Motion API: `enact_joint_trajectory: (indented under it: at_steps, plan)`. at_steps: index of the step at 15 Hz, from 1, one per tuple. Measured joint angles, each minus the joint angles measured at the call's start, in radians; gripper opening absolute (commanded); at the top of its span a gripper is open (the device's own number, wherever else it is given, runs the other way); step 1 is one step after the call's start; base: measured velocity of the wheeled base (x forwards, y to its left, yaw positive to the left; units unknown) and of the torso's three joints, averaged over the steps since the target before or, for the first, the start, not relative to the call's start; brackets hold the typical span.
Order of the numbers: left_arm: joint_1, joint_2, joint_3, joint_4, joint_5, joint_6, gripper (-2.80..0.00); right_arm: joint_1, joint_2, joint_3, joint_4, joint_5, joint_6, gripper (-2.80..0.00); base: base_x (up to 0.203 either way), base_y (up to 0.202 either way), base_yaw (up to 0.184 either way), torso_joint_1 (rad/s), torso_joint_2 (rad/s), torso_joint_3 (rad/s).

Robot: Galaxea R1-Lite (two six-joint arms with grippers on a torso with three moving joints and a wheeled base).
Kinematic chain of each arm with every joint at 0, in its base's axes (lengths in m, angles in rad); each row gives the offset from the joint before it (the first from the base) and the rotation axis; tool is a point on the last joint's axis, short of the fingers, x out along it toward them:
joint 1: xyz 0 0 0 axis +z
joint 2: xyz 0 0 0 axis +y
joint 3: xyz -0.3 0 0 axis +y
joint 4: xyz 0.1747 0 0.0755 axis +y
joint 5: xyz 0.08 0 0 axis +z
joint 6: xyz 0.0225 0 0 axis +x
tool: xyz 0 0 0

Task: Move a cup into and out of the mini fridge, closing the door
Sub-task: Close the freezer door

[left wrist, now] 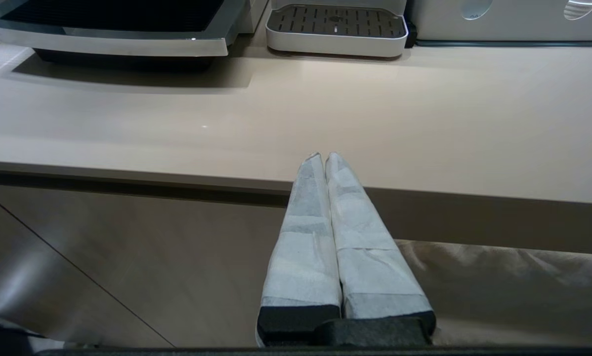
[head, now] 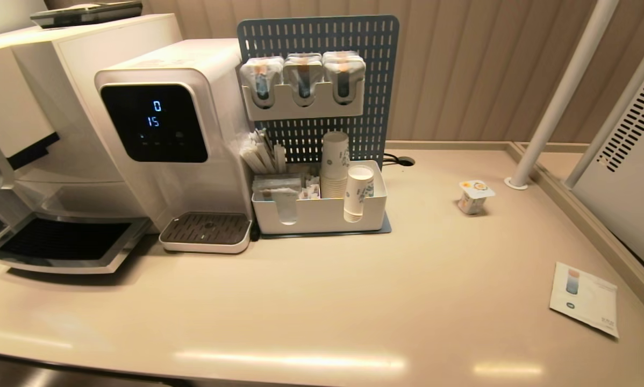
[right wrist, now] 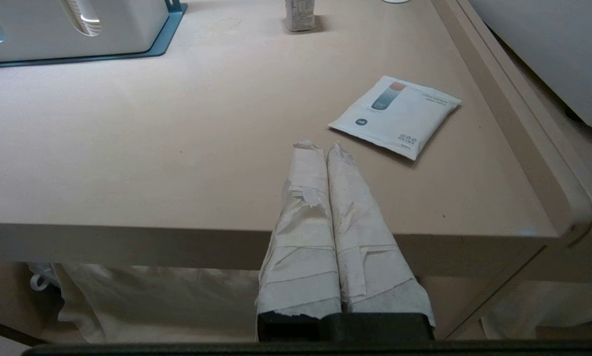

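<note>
The cup (head: 475, 196), a tiny white tub with orange marks on its peel lid, stands upright on the beige counter (head: 322, 301) towards the back right. Its lower part also shows in the right wrist view (right wrist: 299, 15). A white box with vent slots (head: 631, 161) at the far right looks like the mini fridge's side. The door is out of view. My left gripper (left wrist: 324, 155) hangs shut and empty at the counter's front edge. My right gripper (right wrist: 323, 146) is likewise shut and empty at the front edge, well short of the cup. Neither arm shows in the head view.
A flat white sachet (head: 584, 298) lies at the right front. A white tray (head: 322, 212) of paper cups under a blue pegboard (head: 376, 70) stands at the back middle. A drinks machine with a black screen (head: 155, 123) is left of it. White poles (head: 564, 91) rise behind the cup.
</note>
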Motion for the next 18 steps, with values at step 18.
enact_joint_trajectory:
  at_steps: [18]
  plan:
    - [0.0,0.0,0.0,0.0,0.0,0.0,-2.8,0.0,0.0,0.0,0.002,0.0,0.0,-2.8,0.0,0.0,0.0,-0.239,0.1,-0.127]
